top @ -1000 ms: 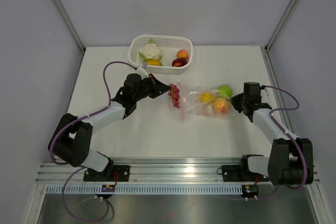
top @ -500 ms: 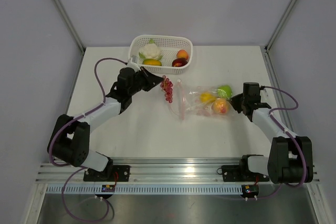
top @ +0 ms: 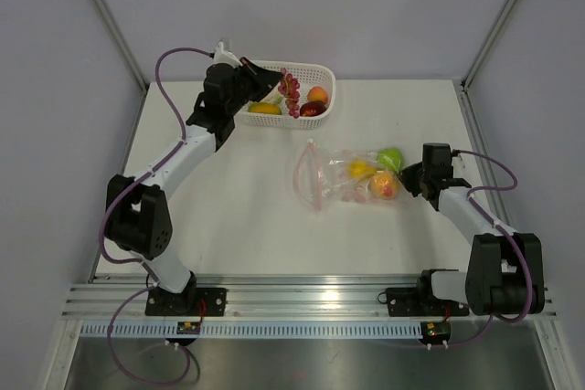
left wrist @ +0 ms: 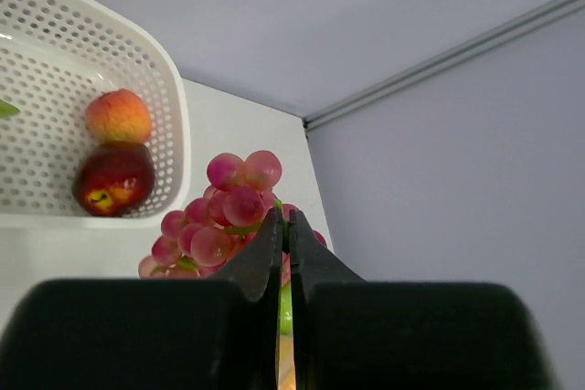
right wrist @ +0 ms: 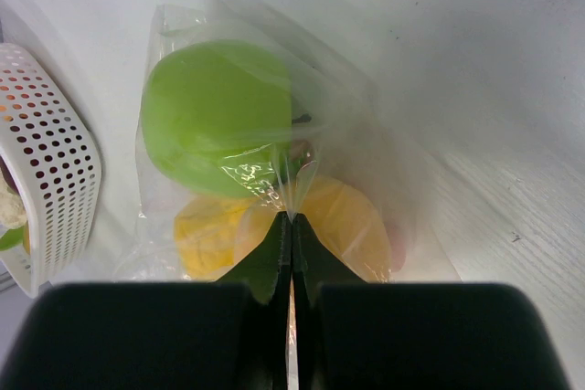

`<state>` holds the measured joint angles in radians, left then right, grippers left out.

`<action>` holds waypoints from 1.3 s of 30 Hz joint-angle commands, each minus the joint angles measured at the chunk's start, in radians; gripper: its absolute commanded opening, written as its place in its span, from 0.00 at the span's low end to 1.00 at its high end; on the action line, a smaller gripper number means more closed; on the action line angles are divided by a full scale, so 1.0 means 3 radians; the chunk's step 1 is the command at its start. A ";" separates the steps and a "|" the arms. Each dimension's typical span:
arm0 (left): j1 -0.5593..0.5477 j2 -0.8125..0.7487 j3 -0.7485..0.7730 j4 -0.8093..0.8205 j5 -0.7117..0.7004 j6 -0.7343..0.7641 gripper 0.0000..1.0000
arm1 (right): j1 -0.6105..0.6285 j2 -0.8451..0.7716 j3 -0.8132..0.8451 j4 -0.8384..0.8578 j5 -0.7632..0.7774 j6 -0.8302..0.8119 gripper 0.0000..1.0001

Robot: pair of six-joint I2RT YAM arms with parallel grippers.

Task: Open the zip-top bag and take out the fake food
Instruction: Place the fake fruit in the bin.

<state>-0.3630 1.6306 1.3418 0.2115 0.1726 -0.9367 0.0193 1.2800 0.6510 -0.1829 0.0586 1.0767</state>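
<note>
The clear zip-top bag (top: pixel 334 178) lies mid-table, its pink-edged mouth facing left. Inside it are fake food pieces: a green apple (top: pixel 391 158), a yellow piece (top: pixel 360 169) and an orange peach (top: pixel 384 185). My right gripper (top: pixel 405 176) is shut on a fold of the bag's plastic (right wrist: pixel 302 157) at its right end, just in front of the apple (right wrist: pixel 215 111). My left gripper (top: pixel 277 78) is raised over the white basket (top: pixel 315 68), shut on the stem of a pink grape bunch (top: pixel 291 91) that hangs from its tips (left wrist: pixel 224 216).
The perforated basket (left wrist: pixel 164 89) at the table's back holds a peach (left wrist: pixel 118 114), a dark red fruit (left wrist: pixel 113 177) and a yellow-orange piece (top: pixel 265 108). The left arm partly hides its left half. Grey walls enclose the table on three sides.
My left arm has lifted the grape bunch away from the bag's mouth and carried it back over the basket. The right gripper and the bag have stayed put.
</note>
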 commanded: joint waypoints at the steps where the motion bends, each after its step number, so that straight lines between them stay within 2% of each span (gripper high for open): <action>1: 0.0024 0.0209 0.0318 0.0046 -0.0359 0.0136 0.00 | -0.0008 -0.0059 0.0029 0.0083 -0.0027 0.0036 0.00; 5: 0.0024 0.0485 0.0543 0.0179 -0.0550 0.0218 0.00 | -0.0008 -0.0064 0.0029 0.0083 -0.0042 0.0052 0.00; 9: 0.0034 0.0939 0.0905 0.0287 -0.0509 0.0264 0.00 | -0.0008 -0.0064 0.0039 0.0098 -0.0103 0.0041 0.00; 22: 0.0054 0.1958 0.1366 0.0680 -0.0540 -0.0068 0.01 | -0.0008 -0.0038 0.0054 0.0119 -0.0149 0.0062 0.00; 27: 0.0075 0.2030 0.1275 0.0854 -0.0494 -0.0206 0.25 | -0.0008 -0.0084 0.0044 0.0109 -0.0134 0.0062 0.00; 28: 0.0080 0.2015 0.1275 0.0860 -0.0483 -0.0201 0.34 | -0.0008 -0.0084 0.0049 0.0109 -0.0134 0.0062 0.00; 31: 0.0110 0.1938 0.1280 0.0809 -0.0448 -0.0115 0.46 | -0.0013 -0.0094 0.0044 0.0099 -0.0124 0.0062 0.00; 39: 0.0157 0.1484 0.0861 0.0757 -0.0310 -0.0068 0.48 | -0.0008 -0.0110 0.0049 0.0093 -0.0124 0.0052 0.00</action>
<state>-0.3241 2.2051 1.6375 0.3748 0.0544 -0.9760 0.0193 1.2758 0.6510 -0.1761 0.0322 1.0889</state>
